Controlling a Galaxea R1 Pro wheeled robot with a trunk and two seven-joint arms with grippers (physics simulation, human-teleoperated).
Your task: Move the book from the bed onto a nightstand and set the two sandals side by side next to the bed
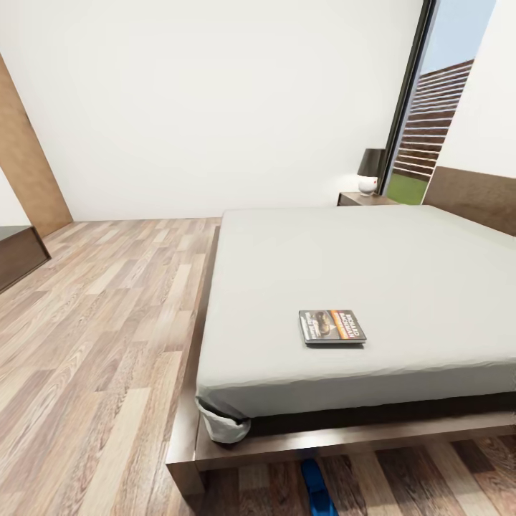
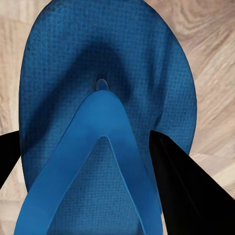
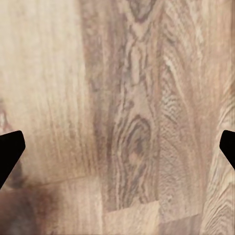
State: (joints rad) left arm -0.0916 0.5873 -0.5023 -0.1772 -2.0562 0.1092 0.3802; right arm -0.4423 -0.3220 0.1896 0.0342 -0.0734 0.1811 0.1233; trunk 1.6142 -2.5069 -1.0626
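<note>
The book (image 1: pixel 332 327) lies flat on the light-grey bed (image 1: pixel 401 272), near its foot edge. A nightstand (image 1: pixel 363 199) stands beyond the bed's far side by the window. One blue sandal (image 1: pixel 316 488) lies on the wood floor just in front of the bed frame. In the left wrist view a blue sandal (image 2: pixel 105 127) lies strap up, very close, over the floor. My left gripper (image 2: pixel 93 171) is open, with one dark finger (image 2: pixel 188 196) over the sole's side and the other at the opposite rim. My right gripper (image 3: pixel 117 152) is open over bare floor planks.
A lamp (image 1: pixel 370 170) stands on the nightstand. The tall window (image 1: pixel 430 107) is behind it, with the headboard (image 1: pixel 476 197) at the right. A dark low bench (image 1: pixel 18 254) and a wood panel (image 1: pixel 29 165) sit at the left. Wood floor (image 1: pixel 100 322) stretches left of the bed.
</note>
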